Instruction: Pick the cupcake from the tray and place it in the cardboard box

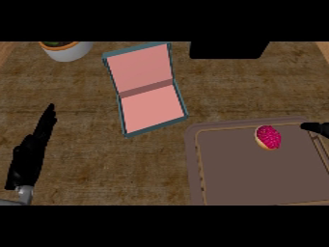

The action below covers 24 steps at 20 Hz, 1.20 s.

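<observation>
From my seat I saw the cupcake [268,137] lying on the tray [224,178], up near the tray's 1 o'clock corner, its pink top turned toward me. The box [147,87] lay open and flat on the counter [81,144] at about 11 o'clock from the tray, its pink inside showing, with its near corner close to the tray's rim. The right hand [327,130] came in from the 3 o'clock edge, a straight fingertip pointing at the cupcake and just short of it; it held nothing. The left hand [32,152] rested at 8 o'clock, fingers straight and pointing up toward 12, well apart from the box. A pot [67,49] stood at 11 o'clock by the far edge.
</observation>
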Each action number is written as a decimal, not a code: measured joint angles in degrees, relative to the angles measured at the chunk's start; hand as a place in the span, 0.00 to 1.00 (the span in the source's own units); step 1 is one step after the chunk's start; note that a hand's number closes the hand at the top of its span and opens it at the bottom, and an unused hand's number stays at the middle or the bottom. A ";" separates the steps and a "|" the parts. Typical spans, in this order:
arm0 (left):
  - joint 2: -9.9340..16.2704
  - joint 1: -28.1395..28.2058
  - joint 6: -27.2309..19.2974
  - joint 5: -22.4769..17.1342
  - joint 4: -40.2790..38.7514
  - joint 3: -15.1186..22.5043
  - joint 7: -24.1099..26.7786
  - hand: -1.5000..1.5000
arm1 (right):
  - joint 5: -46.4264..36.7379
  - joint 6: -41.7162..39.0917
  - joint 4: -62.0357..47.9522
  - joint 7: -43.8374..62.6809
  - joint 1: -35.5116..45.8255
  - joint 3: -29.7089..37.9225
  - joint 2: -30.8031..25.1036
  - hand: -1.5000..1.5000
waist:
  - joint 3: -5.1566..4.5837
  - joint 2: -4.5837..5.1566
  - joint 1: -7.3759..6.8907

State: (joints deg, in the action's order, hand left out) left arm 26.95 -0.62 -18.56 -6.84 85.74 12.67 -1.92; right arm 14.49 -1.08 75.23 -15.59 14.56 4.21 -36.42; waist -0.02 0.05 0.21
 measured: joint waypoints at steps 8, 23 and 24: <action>-0.16 -0.13 0.27 0.63 1.08 0.21 -1.43 0.50 | -8.10 -13.96 3.09 8.50 -0.77 -6.90 -15.95 0.00 | -0.11 -0.17 -0.32; -3.09 0.84 2.26 4.11 2.50 -1.86 -2.36 0.50 | -15.54 -23.44 17.37 31.97 -0.68 -12.81 -12.18 0.00 | -0.02 -0.12 -0.30; -3.28 0.45 2.91 4.12 1.93 -2.44 -2.33 0.50 | -16.93 -23.47 17.04 31.90 -0.90 -12.82 -11.22 0.00 | -0.01 -0.11 -0.31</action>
State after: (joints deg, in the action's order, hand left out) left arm 23.67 -0.17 -15.65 -2.71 87.67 10.23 -4.25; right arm -2.45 -24.55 92.27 16.32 13.66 -8.61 -47.64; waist -0.03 -0.05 -0.09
